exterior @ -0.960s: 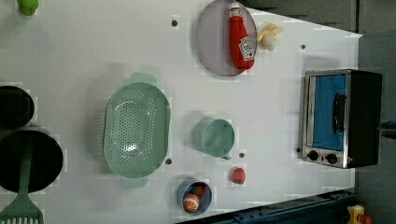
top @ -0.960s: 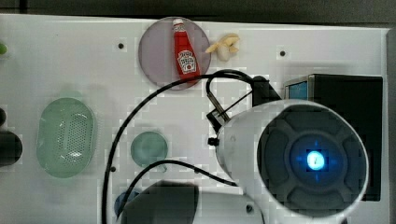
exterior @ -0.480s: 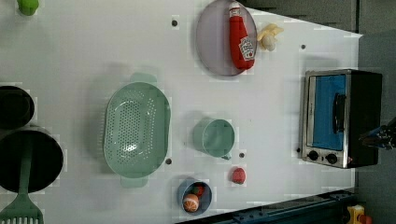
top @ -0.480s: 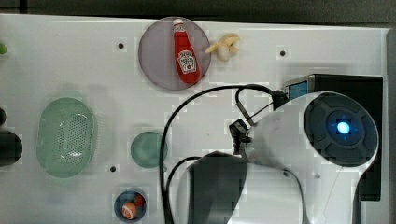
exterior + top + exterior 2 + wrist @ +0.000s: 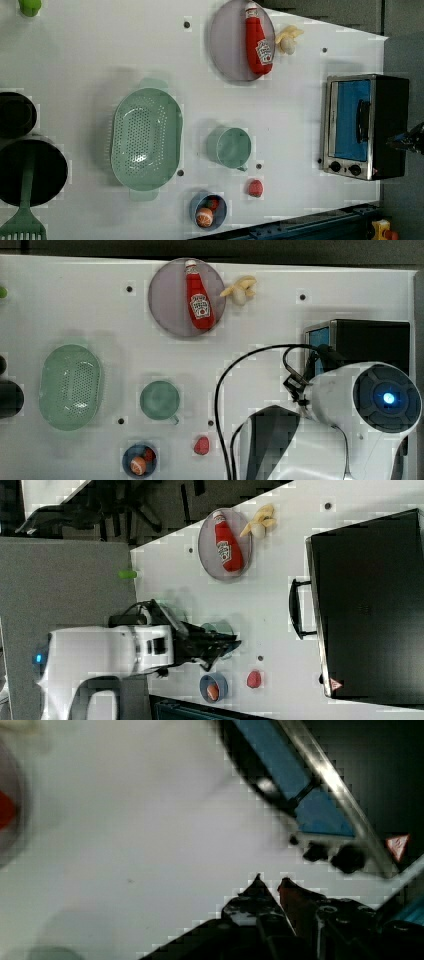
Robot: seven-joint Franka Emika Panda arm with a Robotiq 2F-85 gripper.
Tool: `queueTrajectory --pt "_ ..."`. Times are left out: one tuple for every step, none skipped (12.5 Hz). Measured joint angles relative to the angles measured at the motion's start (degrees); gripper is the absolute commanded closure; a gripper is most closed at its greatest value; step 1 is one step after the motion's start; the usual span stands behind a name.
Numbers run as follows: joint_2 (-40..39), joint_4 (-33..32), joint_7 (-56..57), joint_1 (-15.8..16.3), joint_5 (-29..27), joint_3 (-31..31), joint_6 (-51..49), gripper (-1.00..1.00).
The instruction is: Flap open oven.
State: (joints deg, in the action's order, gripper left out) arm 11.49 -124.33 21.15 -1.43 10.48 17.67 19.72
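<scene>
The oven (image 5: pixel 365 125) stands at the left view's right, its bluish glass door shut and the curved handle (image 5: pixel 297 609) across the front. Its black top (image 5: pixel 372 340) is partly covered by my white arm (image 5: pixel 350 395) in the top view. My gripper (image 5: pixel 232 644) hangs off the oven, on the right view's left of the handle with a gap between them. Through the wrist view, my gripper (image 5: pixel 271 881) is open by a narrow gap with nothing in it. The door (image 5: pixel 310 795) and black knobs (image 5: pixel 345 857) lie beyond the fingertips.
A grey plate (image 5: pixel 167 300) bears a ketchup bottle (image 5: pixel 199 297), with a banana (image 5: pixel 240 289) beside it. A green colander (image 5: pixel 70 387), teal cup (image 5: pixel 160 400), blue bowl (image 5: pixel 139 460) and small red fruit (image 5: pixel 202 445) lie on the white table. Black pots (image 5: pixel 30 170) stand at the left view's left.
My arm has swung toward the top view's right and now covers part of the oven. The gripper's tip has come into the left view at its right edge.
</scene>
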Motion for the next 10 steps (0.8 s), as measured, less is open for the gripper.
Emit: queueTrajectory --pt "-0.85 -0.67 3.72 -0.16 0.0 0.98 2.87 0.65" --pt "-1.77 -1.68 7.58 -0.17 0.0 1.92 5.27 0.65" --pt "-2.78 -2.46 11.69 -0.11 0.0 2.81 7.26 0.65" --pt "-3.51 -3.69 16.14 0.07 0.15 3.83 9.43 0.65" --pt "-4.28 -4.48 21.01 0.09 0.44 4.71 10.71 0.65" --pt "-5.44 -5.15 25.51 0.09 0.86 5.75 12.95 0.65" --pt "-6.7 -5.6 28.98 -0.05 1.55 6.71 15.92 0.65" --pt "-8.14 -5.6 31.47 -0.19 1.6 7.74 19.16 0.65" --pt "-9.86 -5.26 33.01 -0.41 1.59 8.49 21.68 0.65" --pt "-11.7 -4.81 34.19 -0.61 1.18 9.01 23.33 0.65"
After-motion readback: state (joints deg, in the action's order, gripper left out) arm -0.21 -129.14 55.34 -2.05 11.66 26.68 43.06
